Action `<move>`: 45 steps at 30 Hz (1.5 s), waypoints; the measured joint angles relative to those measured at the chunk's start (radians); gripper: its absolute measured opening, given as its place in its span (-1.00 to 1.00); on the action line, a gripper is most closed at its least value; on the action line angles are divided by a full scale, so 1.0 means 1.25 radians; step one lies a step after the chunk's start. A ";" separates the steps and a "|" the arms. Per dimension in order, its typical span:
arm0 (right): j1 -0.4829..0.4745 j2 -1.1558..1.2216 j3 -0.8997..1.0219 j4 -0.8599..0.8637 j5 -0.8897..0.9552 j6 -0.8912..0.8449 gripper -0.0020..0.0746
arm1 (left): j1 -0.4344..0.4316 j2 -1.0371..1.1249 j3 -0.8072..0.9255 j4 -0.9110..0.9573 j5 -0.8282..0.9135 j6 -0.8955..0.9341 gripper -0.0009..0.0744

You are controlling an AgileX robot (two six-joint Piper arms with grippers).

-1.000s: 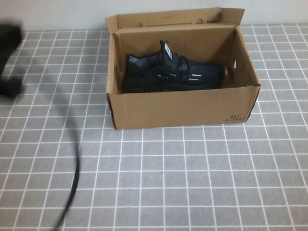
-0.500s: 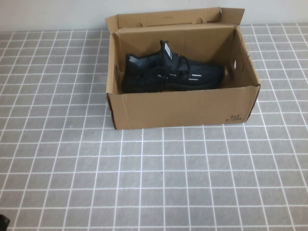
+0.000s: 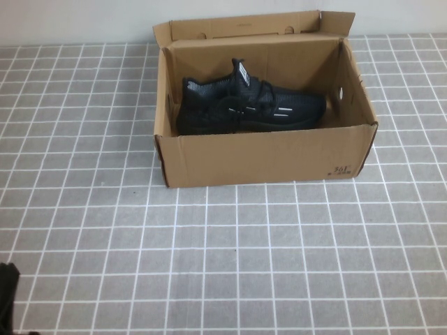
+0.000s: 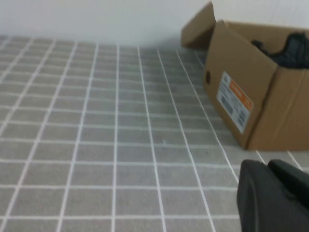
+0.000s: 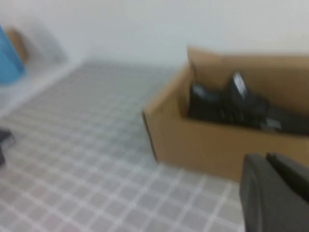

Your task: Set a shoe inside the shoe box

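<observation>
The black knit shoe (image 3: 244, 105) lies inside the brown cardboard shoe box (image 3: 265, 157), toe to the right, its white-striped heel tab up. The box stands open at the back of the tiled table. The left wrist view shows the box (image 4: 251, 96) from its end, with the shoe (image 4: 289, 48) just over the rim. My left gripper (image 4: 268, 164) is shut and empty, low over the tiles, well away from the box. A dark part of the left arm (image 3: 7, 300) shows at the near left corner. My right gripper (image 5: 265, 157) is shut and empty, facing the box (image 5: 193, 140) and shoe (image 5: 231, 104).
Grey tiles with white lines (image 3: 230, 251) cover the table in front of and beside the box. A white and orange label (image 4: 234, 101) is on the box's end wall. A blue object (image 5: 7, 58) stands far off beside a pale wall.
The left arm has swung from the far left of the table down to the near left corner. The shoe and box have not moved.
</observation>
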 joint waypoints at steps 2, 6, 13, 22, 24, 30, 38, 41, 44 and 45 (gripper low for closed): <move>0.000 0.000 0.017 0.000 -0.048 0.000 -0.99 | 0.000 0.003 0.000 0.000 0.030 0.000 -0.98; 0.000 0.000 0.025 0.000 -0.064 0.000 -0.99 | 0.000 0.003 0.000 0.000 0.068 -0.002 -0.98; 0.000 0.000 0.026 0.000 -0.043 -0.001 -0.99 | 0.000 0.003 0.000 0.000 0.078 -0.002 -0.98; 0.000 0.000 0.026 -0.010 -0.036 -0.002 -0.99 | 0.000 0.003 0.000 -0.013 0.081 -0.002 -0.98; -0.014 -0.002 0.028 -0.046 -0.028 -0.004 -0.99 | 0.000 0.003 0.000 -0.013 0.081 -0.002 -0.98; -0.250 -0.019 0.139 -0.091 -0.165 -0.004 -0.99 | 0.000 0.003 0.000 -0.013 0.081 -0.004 -0.98; -0.496 -0.175 0.419 -0.010 -0.388 0.002 -0.99 | 0.000 0.003 0.000 -0.020 0.081 -0.004 -0.98; -0.503 -0.241 0.471 -0.005 -0.398 0.002 -0.99 | 0.000 0.003 0.000 -0.022 0.081 -0.004 -0.98; -0.503 -0.277 0.479 -0.005 -0.390 0.002 -0.99 | 0.000 0.005 0.000 -0.022 0.081 -0.004 -0.98; -0.503 -0.279 0.479 -0.005 -0.385 0.002 -0.99 | 0.000 0.005 0.000 -0.022 0.081 -0.004 -0.98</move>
